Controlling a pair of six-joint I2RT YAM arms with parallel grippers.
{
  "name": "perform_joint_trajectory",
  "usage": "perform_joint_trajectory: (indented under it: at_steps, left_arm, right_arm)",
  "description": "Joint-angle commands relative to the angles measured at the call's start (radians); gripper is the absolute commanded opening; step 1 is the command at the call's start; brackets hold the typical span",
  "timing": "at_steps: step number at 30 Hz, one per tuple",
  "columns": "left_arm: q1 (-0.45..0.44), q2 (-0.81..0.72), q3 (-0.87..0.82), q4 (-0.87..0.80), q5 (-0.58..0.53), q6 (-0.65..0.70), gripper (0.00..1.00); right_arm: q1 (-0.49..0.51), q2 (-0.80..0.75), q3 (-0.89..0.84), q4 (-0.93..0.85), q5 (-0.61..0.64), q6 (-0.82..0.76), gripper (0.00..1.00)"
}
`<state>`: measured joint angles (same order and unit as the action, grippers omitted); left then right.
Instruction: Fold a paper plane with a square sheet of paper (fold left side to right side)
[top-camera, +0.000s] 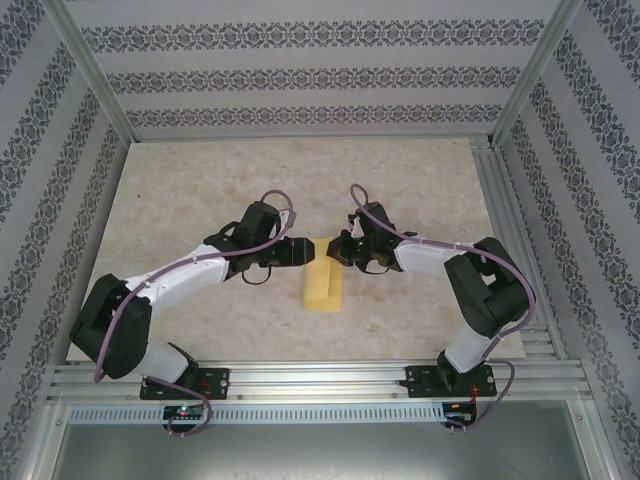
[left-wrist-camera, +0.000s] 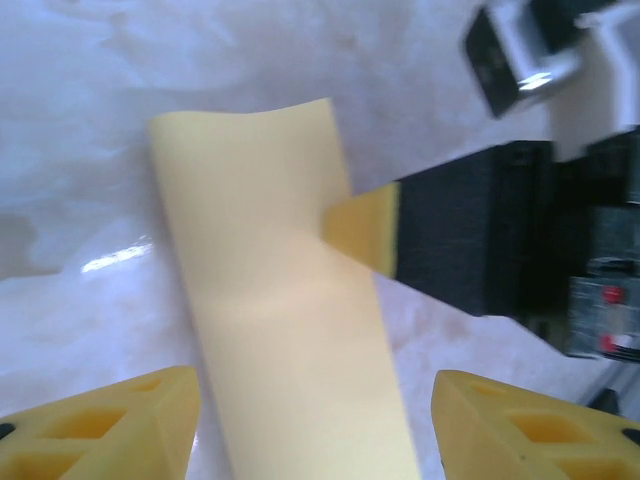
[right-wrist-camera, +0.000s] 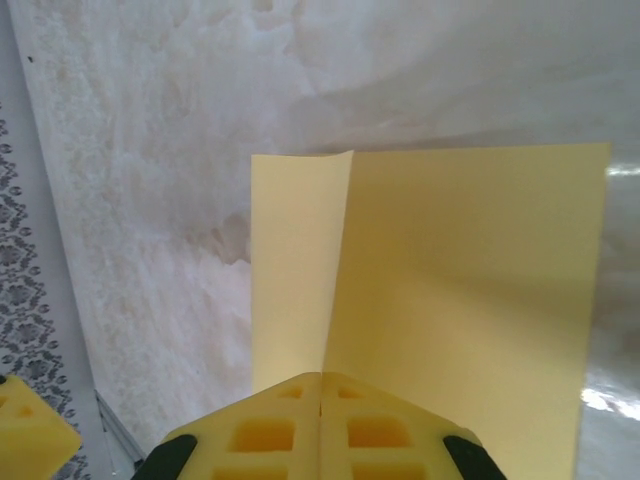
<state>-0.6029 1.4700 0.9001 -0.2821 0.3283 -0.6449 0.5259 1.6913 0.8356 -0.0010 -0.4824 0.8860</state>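
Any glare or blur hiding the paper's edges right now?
Left wrist: paper edges readable though slightly soft; glare streak on the table beside it; right gripper blurred. Right wrist: crease and edges sharp, glare on the table at lower right. Top: even light, paper small, little detail.

square sheet of paper (top-camera: 322, 278) | yellow-orange | partly folded, one flap raised | table (top-camera: 180, 200) centre

We find the far end of the sheet (top-camera: 322, 290) crowded. The left gripper (top-camera: 303, 252) straddles it with fingers wide apart, and the right gripper (top-camera: 338, 250) rests its closed tip on one edge. The sheet's near end is free. The table (top-camera: 200, 190) lies bare to either side and beyond, up to the walls (top-camera: 300, 75).
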Motion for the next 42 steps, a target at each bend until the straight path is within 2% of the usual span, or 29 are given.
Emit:
perform_joint_trajectory:
  at_steps: [1,10,14,19,26,32,42]
  left_arm:
    - [-0.013,0.083,0.026,-0.129,-0.079,-0.003,0.65]
    - [-0.055,0.215,0.095,-0.132,-0.074,-0.029,0.68]
    - [-0.064,0.236,0.109,-0.132,-0.067,-0.031,0.68]
    - [-0.074,0.260,0.123,-0.146,-0.078,-0.029,0.67]
    - [-0.087,0.298,0.145,-0.166,-0.090,-0.018,0.66]
    - [-0.103,0.341,0.176,-0.181,-0.085,-0.019,0.66]
    - [-0.107,0.368,0.203,-0.206,-0.104,-0.036,0.67]
  right_arm:
    - [-0.013,-0.037,0.006,-0.032,0.036,-0.041,0.05]
    - [-0.018,-0.036,0.000,-0.042,0.035,-0.050,0.08]
    - [-0.020,-0.036,-0.003,-0.045,0.034,-0.054,0.14]
    - [-0.033,-0.055,-0.001,-0.079,0.043,-0.071,0.30]
    - [-0.077,-0.151,-0.005,-0.245,0.146,-0.164,0.46]
    - [-0.125,-0.206,-0.060,-0.249,0.157,-0.170,0.48]
    - [-0.127,-0.209,-0.076,-0.237,0.156,-0.164,0.49]
